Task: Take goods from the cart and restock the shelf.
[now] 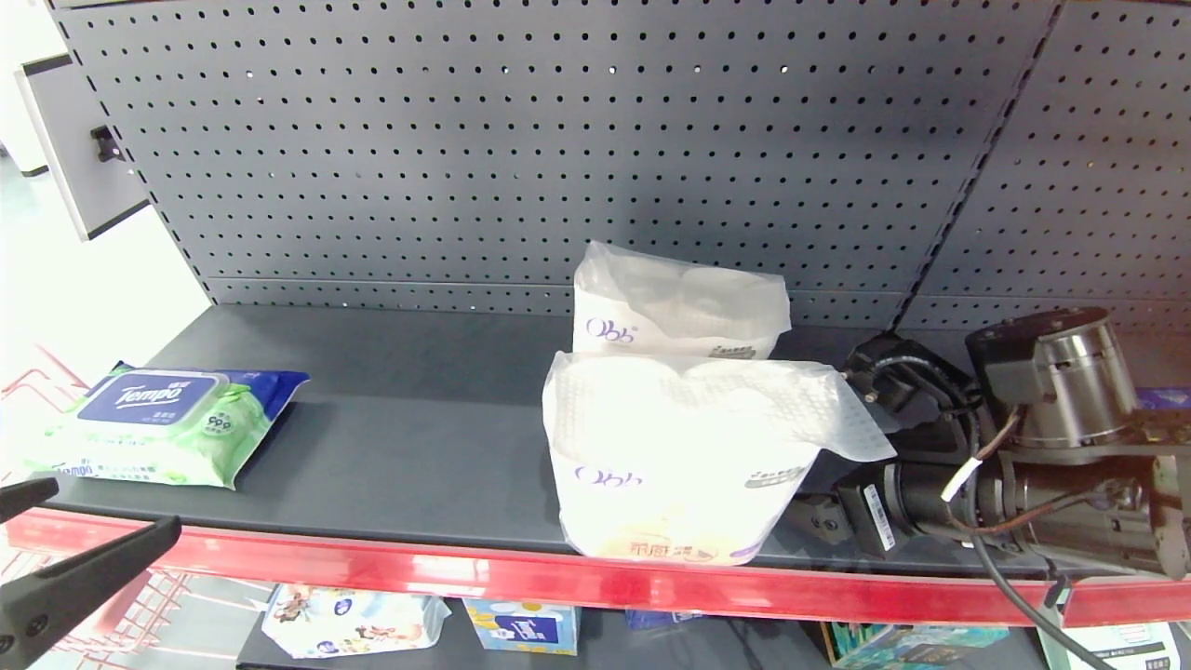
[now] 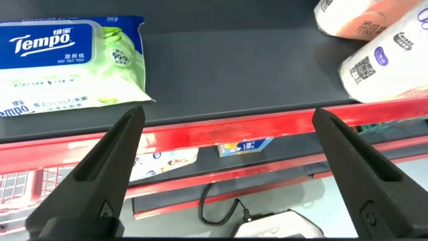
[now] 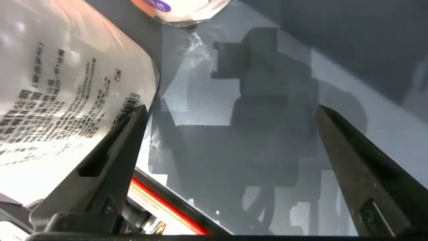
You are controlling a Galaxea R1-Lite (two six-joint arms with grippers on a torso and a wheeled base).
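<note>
Where the goods sit: on the shelf [image 1: 409, 419], a flat dark-grey metal board w/ a glossy red front lip [image 1: 521, 572]; 3 items on it.
Front tissue pack [image 1: 679, 456]: soft white block in thin crinkly clear film, dotted embossed paper showing through. Stands upright just behind the lip, centre-right.
Rear tissue pack [image 1: 675, 302]: same kind, straight behind the front one, close to the pegboard [image 1: 521, 140]. Whether the two packs touch, can't tell.
Wipes pack [image 1: 163, 423]: flat soft pouch, green & blue, w/ a rigid blue flip lid on top. Lies flat at the shelf's L end, well apart from the tissue packs.
Pegboard: grey sheet metal w/ even rows of small round holes; forms the shelf's back wall.
Lower shelf [image 1: 763, 647]: holds a printed white soft pack [image 1: 349, 619], a small blue box [image 1: 521, 625] and a teal box [image 1: 907, 644] further R.
Cart [image 1: 33, 381]: red wire, at L beside the shelf end; contents can't be told.
L gripper [image 2: 229, 112]: black tapered fingers spread wide, nothing between them. In front of the red lip, near the wipes pack, not touching it.
R gripper [image 3: 232, 110]: fingers spread wide, empty, low over the shelf board on the R side of the front tissue pack. One finger is just beside its printed film; contact can't be told.
R arm [image 1: 1023, 465]: black & bare-metal cylinders w/ cables, along the shelf's R part.
</note>
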